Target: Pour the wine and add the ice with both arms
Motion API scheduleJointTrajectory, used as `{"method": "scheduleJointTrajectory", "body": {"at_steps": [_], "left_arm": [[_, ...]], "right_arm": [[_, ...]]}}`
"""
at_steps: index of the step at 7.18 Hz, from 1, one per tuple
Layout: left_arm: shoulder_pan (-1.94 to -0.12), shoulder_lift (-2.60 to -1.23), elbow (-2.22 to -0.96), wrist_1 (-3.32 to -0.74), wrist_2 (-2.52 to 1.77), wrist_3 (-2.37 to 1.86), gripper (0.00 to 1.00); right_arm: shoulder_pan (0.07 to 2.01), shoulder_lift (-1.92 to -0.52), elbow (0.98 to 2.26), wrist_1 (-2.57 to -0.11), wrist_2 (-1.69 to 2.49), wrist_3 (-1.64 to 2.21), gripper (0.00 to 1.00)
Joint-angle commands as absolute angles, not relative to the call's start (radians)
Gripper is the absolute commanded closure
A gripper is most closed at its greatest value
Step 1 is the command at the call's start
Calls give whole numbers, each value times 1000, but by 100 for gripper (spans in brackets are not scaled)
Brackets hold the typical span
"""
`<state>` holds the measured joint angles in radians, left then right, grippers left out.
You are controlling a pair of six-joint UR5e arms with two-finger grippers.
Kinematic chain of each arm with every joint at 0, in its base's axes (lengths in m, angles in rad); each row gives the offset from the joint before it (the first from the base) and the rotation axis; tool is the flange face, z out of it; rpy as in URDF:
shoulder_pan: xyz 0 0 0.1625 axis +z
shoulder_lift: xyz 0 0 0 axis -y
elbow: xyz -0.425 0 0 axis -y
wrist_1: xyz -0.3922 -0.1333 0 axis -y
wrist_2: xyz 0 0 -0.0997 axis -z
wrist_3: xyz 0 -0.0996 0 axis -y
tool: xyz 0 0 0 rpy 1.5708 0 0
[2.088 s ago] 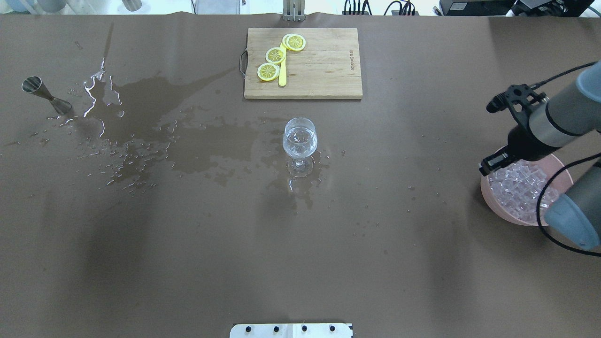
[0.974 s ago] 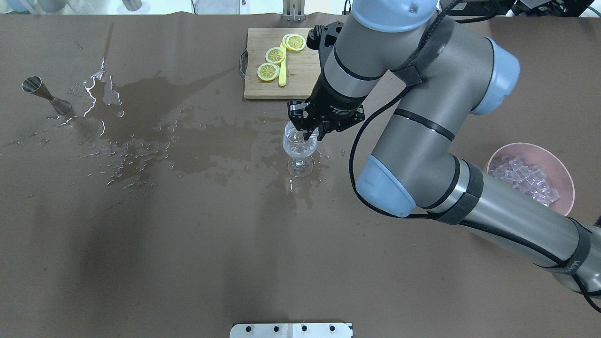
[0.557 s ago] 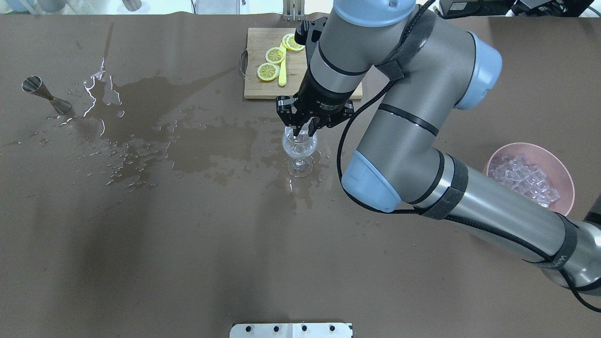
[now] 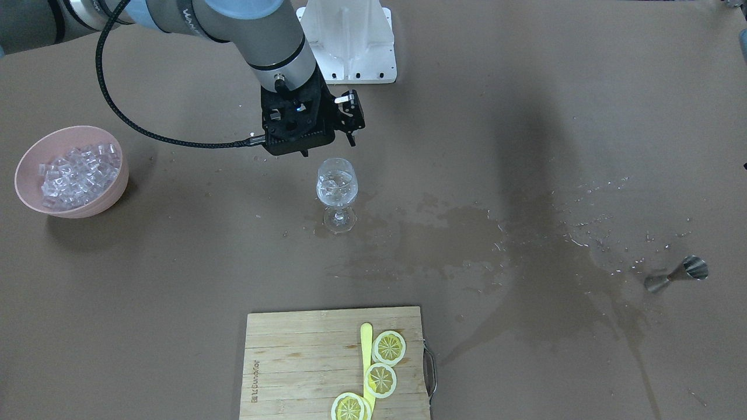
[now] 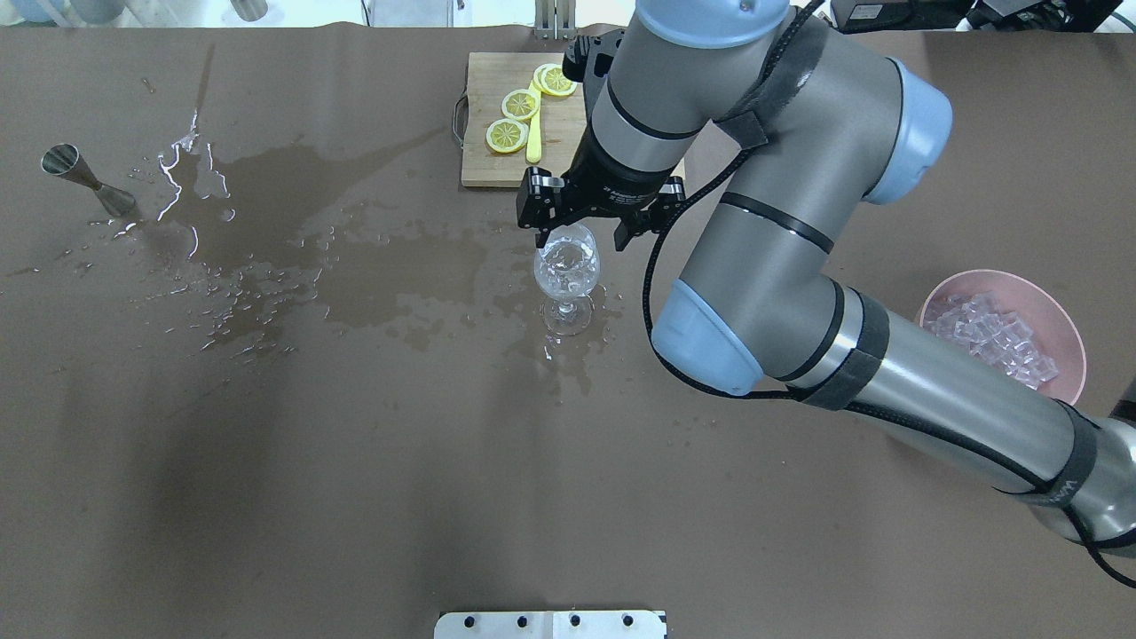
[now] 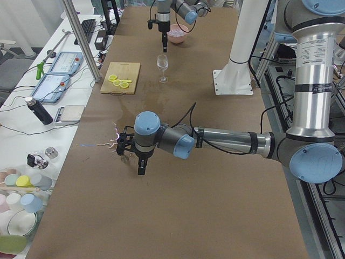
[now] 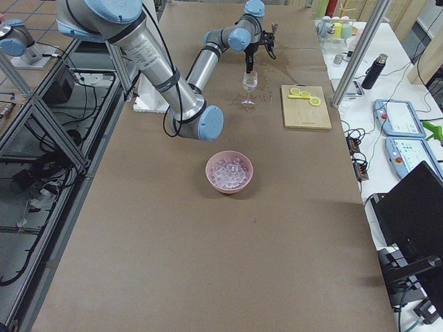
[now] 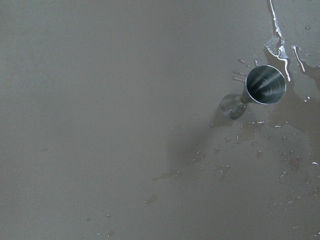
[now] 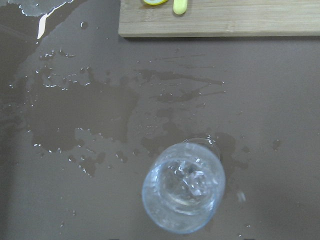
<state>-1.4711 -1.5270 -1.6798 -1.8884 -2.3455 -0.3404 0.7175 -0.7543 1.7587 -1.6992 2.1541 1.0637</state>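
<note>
The wine glass [image 5: 566,271] stands upright mid-table with clear liquid and a few ice cubes in its bowl; it also shows in the front view [image 4: 336,186] and the right wrist view [image 9: 182,187]. My right gripper [image 5: 579,238] hangs just above the glass rim, open and empty, with one finger on each side. The ice [image 5: 992,335] is heaped in a pink bowl [image 5: 1076,351] at the right. My left gripper [image 6: 142,168] shows only in the exterior left view, pointing down beside a steel jigger [image 8: 265,85]; I cannot tell whether it is open or shut.
A wooden cutting board [image 4: 292,361] with lemon slices [image 5: 519,105] lies beyond the glass. Spilled liquid [image 5: 293,231] spreads from the glass toward the jigger [image 5: 84,180]. The white pedestal [image 4: 350,41] stands at the robot's side.
My right arm swung from the ice bowl to over the wine glass. Its jaws were shut above the rim a moment ago and are now opening.
</note>
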Motion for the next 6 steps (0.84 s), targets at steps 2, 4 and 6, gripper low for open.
{"method": "scheduleJointTrajectory", "body": {"at_steps": [2, 4, 6], "left_arm": [[-1471, -1526, -1674, -1887, -2353, -333, 1], [-1471, -1513, -1671, -1891, -2370, -321, 1], [-1471, -1514, -1649, -1899, -2370, -307, 1]], "right_arm": [[848, -1140, 2028, -1700, 2175, 865, 0], [1019, -1350, 2042, -1698, 2300, 540, 0], [1247, -1506, 1979, -1700, 2403, 291, 0]]}}
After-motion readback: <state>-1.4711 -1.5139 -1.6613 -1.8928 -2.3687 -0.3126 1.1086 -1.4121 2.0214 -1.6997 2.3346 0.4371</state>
